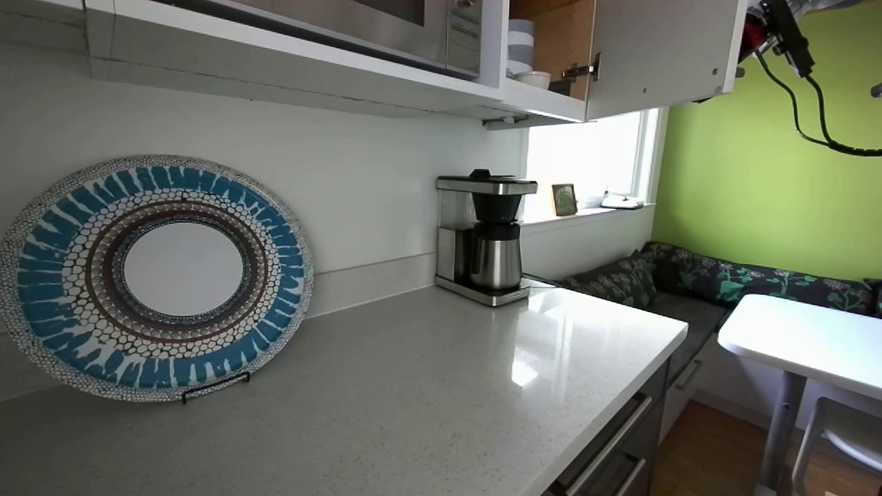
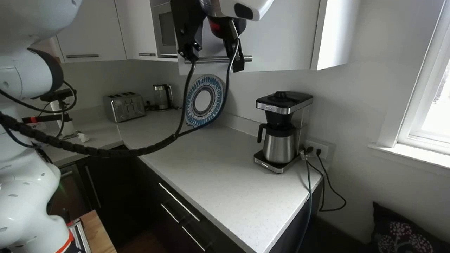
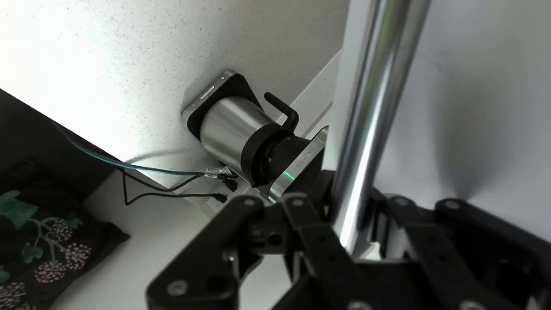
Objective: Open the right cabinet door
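The right cabinet door, a flat white panel, stands open in an exterior view [image 1: 661, 55], its hinge and inner side showing beside the light-brown cabinet interior [image 1: 561, 38]. Its outer face shows in an exterior view [image 2: 284, 38] and fills the right of the wrist view [image 3: 486, 107]. A round metal bar handle [image 3: 379, 107] runs along it; it also shows in an exterior view [image 2: 248, 58]. My gripper [image 3: 352, 193] has a finger on each side of the bar, shut on it. It also shows at the handle in an exterior view [image 2: 235, 58]. Elsewhere the door hides its fingertips.
Bowls [image 1: 532, 79] stand inside the open cabinet, next to the microwave [image 1: 386, 27]. Below are the counter [image 1: 413, 386], a coffee maker [image 1: 496, 255] and a round patterned plate [image 1: 289, 275]. A cable [image 2: 140, 151] hangs from the arm. A toaster [image 2: 124, 107] stands farther back.
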